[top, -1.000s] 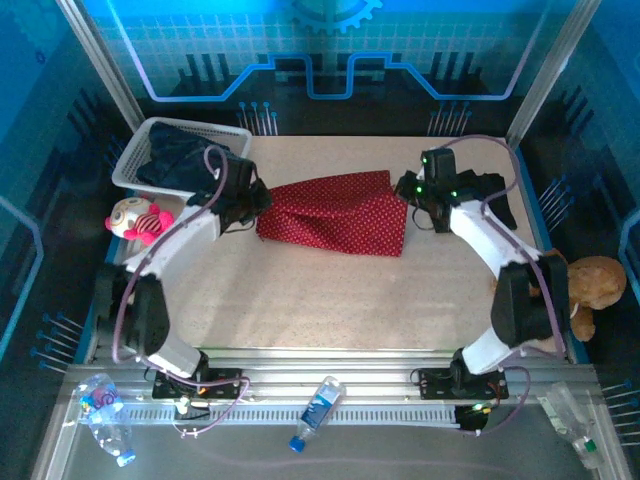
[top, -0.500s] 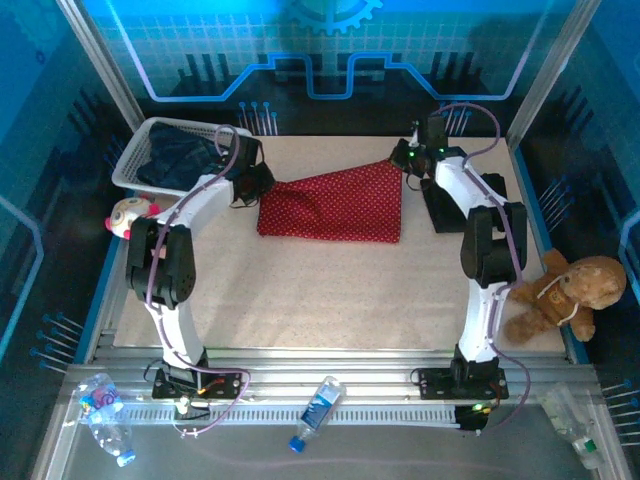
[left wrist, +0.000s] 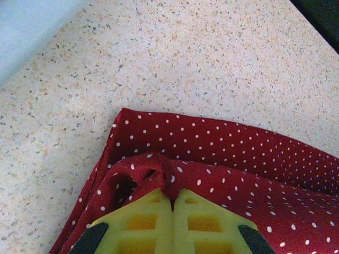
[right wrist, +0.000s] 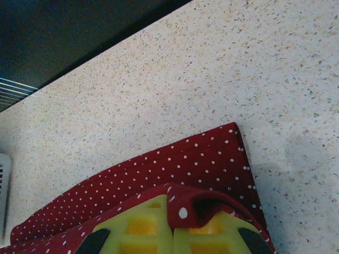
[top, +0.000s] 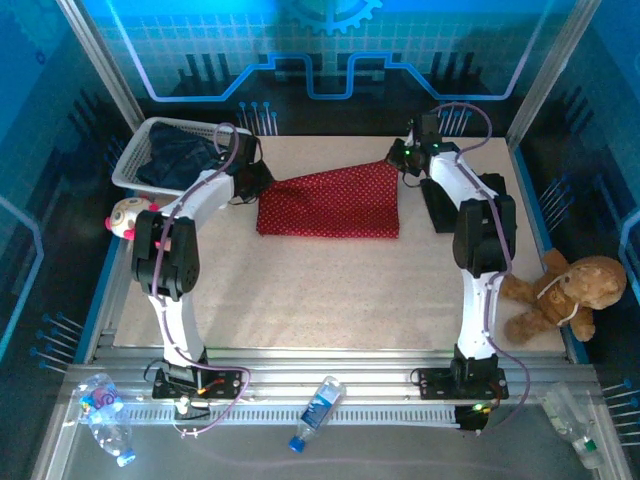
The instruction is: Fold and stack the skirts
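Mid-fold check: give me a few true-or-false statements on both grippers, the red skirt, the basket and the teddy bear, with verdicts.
1. The left gripper is shut on the red skirt. True.
2. The right gripper hangs open above the table. False: it is shut on a corner of the red skirt.
3. The white basket holds nothing. False: dark fabric lies in it.
4. A brown teddy bear lies by the table's right edge. True.
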Tool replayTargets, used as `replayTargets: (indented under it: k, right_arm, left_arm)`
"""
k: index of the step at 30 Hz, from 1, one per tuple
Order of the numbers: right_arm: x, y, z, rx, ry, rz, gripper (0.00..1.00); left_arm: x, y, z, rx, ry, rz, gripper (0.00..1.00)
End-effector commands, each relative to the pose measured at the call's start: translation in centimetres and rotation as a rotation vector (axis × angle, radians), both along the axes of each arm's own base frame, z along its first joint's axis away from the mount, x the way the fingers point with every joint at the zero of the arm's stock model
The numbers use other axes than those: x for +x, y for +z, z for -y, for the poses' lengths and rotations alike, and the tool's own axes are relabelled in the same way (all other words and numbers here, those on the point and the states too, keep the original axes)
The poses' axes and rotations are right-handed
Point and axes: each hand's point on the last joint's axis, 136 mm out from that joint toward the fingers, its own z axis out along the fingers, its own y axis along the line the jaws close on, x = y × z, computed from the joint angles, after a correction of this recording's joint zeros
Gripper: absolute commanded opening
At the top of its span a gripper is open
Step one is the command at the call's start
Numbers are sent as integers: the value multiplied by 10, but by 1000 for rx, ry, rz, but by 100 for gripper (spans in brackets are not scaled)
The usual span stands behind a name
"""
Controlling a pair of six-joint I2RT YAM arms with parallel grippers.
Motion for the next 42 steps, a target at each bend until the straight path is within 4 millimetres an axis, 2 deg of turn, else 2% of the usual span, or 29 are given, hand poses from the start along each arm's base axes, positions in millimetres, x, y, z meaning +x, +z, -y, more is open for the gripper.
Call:
replayTargets:
  k: [1,4,5,6,7,8,9,12,13,14,15,16,17,20,24,27,32,33,34,38,40,42]
  right_arm:
    - [11,3,8,20,-8,4,1]
    - [20,2,3,37,12,11,6]
    - [25,5,-1,54,34,33,9]
    - [31,10,-4,70,52,58,14]
    - [35,15,-7,81,68,79,19]
    - [38,26,-8,86,80,103,30]
    - [41,17,-6,77,80,82,40]
    - [38,27,-4,53,95,98,59]
    - [34,40,-5,52,101,121,66]
    - [29,45,-7,55,107,126,74]
    - [23,48,-10,66,119,130,81]
    - [19,50,-13,75,130,131,97]
    - [12,50,-17,82,143,123,100]
    - [-1,44,-32,95,184,99,100]
    - [-4,26,-59,158,230,62,100]
    - [-4,13,-78,242,267,18,100]
    - [-13,-12,-91,276,296,-49,100]
    - [-13,-12,-90,280,299,-56,100]
    - [-15,-32,-88,266,291,-100,100]
    - [-23,-77,-66,142,221,-229,100]
    - [-28,-91,-57,125,205,-288,100]
    - [-33,-92,-54,142,216,-312,100]
  left_arm:
    - [8,-4,-13,19,15,-24,0]
    - [16,-9,-13,15,16,-40,0]
    - [19,-8,-13,13,18,-43,3]
    - [22,-8,-14,10,20,-48,17]
    - [25,-7,-14,6,22,-49,35]
    - [28,-2,-15,-6,26,-46,51]
    - [30,4,-13,-21,26,-37,65]
    - [30,24,-3,-74,-6,0,87]
    - [28,30,2,-91,-21,15,94]
    - [25,36,8,-104,-40,26,98]
    - [22,41,13,-115,-58,38,99]
    - [19,43,20,-127,-82,45,99]
    - [16,44,27,-143,-107,48,99]
    - [12,41,53,-226,-179,49,99]
    - [12,10,71,-277,-199,-14,99]
    - [6,-19,73,-300,-184,-74,99]
    - [-17,-61,64,-270,-154,-159,99]
    - [-22,-67,63,-269,-152,-175,99]
    - [-29,-75,63,-267,-151,-194,99]
    - [-54,-93,67,-286,-160,-247,99]
    - [-62,-92,65,-287,-161,-246,99]
    - [-67,-82,65,-287,-170,-230,99]
